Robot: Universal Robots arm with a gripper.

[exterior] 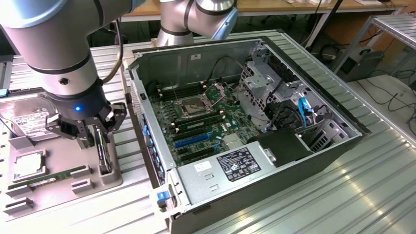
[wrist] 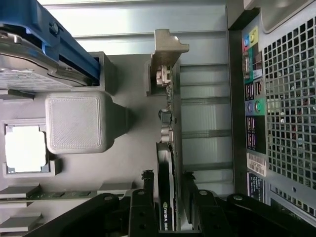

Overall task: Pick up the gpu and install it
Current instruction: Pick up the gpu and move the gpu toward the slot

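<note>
The gpu (exterior: 103,152) is a thin black card standing on edge in a slot of the grey parts tray (exterior: 97,187), at the exterior view's left beside the open computer case (exterior: 338,146). In the wrist view the gpu (wrist: 167,173) runs edge-on, with its silver bracket (wrist: 167,54) at the far end. My gripper (exterior: 91,132) hangs right over the card. Its black fingers (wrist: 140,210) stand on either side of the card's near end, and a small gap shows beside the card. The gripper (wrist: 170,210) is open and holds nothing.
The tray also carries a hard drive (exterior: 29,124), a processor (exterior: 29,163) and a green memory stick (exterior: 52,178). The case lies open with its motherboard (exterior: 195,122) and blue slots (exterior: 192,139) exposed. The case's rear panel (wrist: 281,98) is close beside the card. A second arm's base (exterior: 195,19) stands behind.
</note>
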